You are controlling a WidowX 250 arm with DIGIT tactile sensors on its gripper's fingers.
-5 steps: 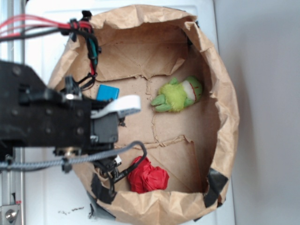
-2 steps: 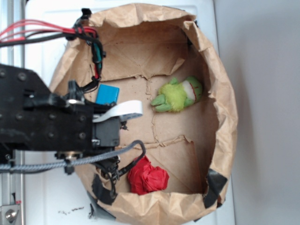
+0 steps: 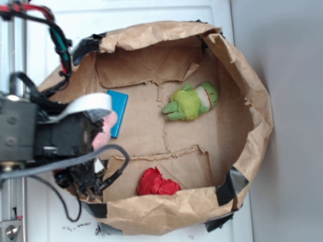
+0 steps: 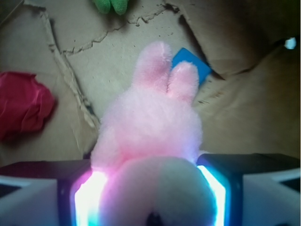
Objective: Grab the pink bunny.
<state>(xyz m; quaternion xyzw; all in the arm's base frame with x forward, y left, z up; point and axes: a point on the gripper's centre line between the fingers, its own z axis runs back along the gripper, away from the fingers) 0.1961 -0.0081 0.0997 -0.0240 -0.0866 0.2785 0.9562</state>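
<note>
From the exterior view, my gripper [image 3: 96, 133] sits at the left edge of the brown paper bag [image 3: 252, 126], which lies open like a basin on the white surface [image 3: 151, 12]. A sliver of the pink bunny [image 3: 105, 130] shows at the gripper's front, mostly hidden by my black arm body and the white strap across it. Just beside the bunny lies a blue card [image 3: 118, 112] flat on the bag's floor. The green plush [image 3: 192, 103] rests well apart toward the bag's far side, and the red cloth ball [image 3: 157, 184] sits near the bag's lower wall, partly hidden by the folded rim. My cables loop in front of the lower left of the bag.

From the wrist view, my fingers [image 4: 40, 195] are clamped on the pink bunny [image 4: 150, 132], one pad on each flank, lit bright at the contact. Its ears point away from me, overlapping the blue card [image 4: 195, 66]. The red cloth ball [image 4: 23, 106] lies left; the green plush [image 4: 110, 4] peeks in at the top edge.
</note>
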